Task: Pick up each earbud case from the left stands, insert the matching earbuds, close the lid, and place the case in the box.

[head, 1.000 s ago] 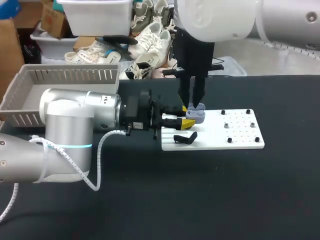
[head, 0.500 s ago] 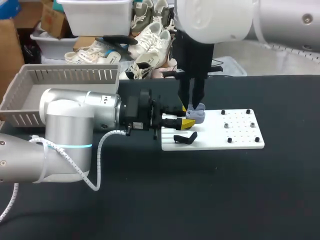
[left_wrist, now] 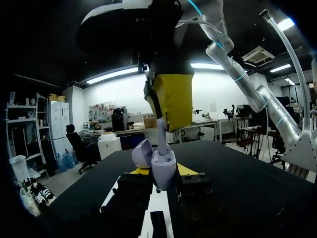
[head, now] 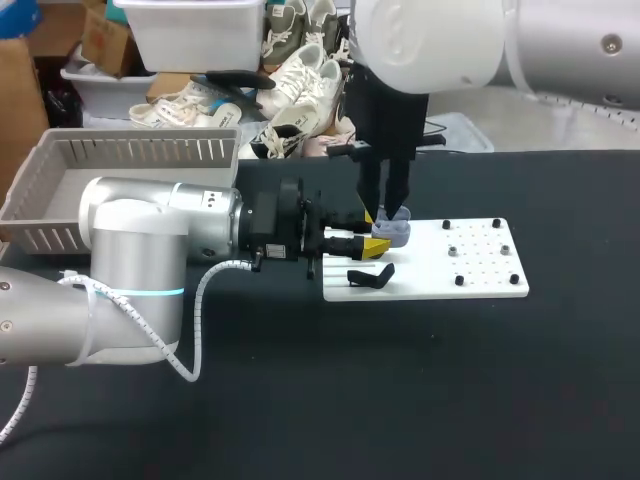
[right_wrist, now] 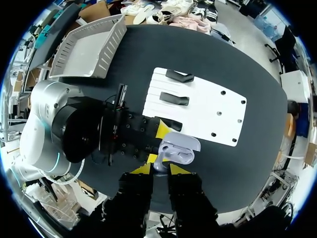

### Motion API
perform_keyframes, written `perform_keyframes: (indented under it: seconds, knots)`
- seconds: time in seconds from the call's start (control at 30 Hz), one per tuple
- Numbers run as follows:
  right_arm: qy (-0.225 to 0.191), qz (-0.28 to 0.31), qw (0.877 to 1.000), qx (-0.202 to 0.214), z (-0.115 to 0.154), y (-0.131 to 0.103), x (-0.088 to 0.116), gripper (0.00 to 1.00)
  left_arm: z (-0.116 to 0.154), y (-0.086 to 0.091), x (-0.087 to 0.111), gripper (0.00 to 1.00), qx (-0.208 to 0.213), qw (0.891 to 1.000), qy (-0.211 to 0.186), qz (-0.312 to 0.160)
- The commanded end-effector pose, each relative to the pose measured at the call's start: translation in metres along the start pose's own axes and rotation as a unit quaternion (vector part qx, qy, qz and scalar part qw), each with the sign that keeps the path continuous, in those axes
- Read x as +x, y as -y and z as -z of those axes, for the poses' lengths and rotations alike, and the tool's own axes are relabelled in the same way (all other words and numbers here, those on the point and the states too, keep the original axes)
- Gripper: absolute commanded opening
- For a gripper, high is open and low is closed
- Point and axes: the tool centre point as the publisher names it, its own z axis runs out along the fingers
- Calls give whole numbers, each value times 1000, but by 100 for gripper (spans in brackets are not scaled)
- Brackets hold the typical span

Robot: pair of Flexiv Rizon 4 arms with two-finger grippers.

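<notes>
A lavender earbud case [head: 393, 233] with its lid open is held over the left end of the white stand board [head: 470, 270]. My left gripper [head: 375, 243] comes in level from the left and is shut on the case [left_wrist: 163, 168]. The right gripper [head: 388, 212] points straight down over the case and is shut on a pale earbud [left_wrist: 161, 126], whose lower end is at the case's mouth. Seen from the right wrist, the open case [right_wrist: 179, 148] lies just ahead of my right gripper [right_wrist: 159, 168]. Black stands [right_wrist: 173, 99] remain on the board.
A grey slatted basket [head: 120, 165] sits at the back left of the black table. One black stand [head: 370, 276] stands on the board's near left corner. Small black pegs [head: 460, 280] dot the board's right half.
The right arm's upper housing has shifted slightly. The right gripper and the earbud have moved slightly down and sideways; the left gripper and the case stay where they were.
</notes>
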Motion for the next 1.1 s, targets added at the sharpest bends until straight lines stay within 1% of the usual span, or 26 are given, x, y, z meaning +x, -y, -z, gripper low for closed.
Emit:
perform_keyframes:
  seconds: [0.03,1.1]
  knots:
    - [2,-2,1000,-1,-3,2,1,0,0,0,1,0,0,1000,1,0]
    - [1,-3,1000,-3,-9,5,-5,0,0,0,1,0,0,1000,1,0]
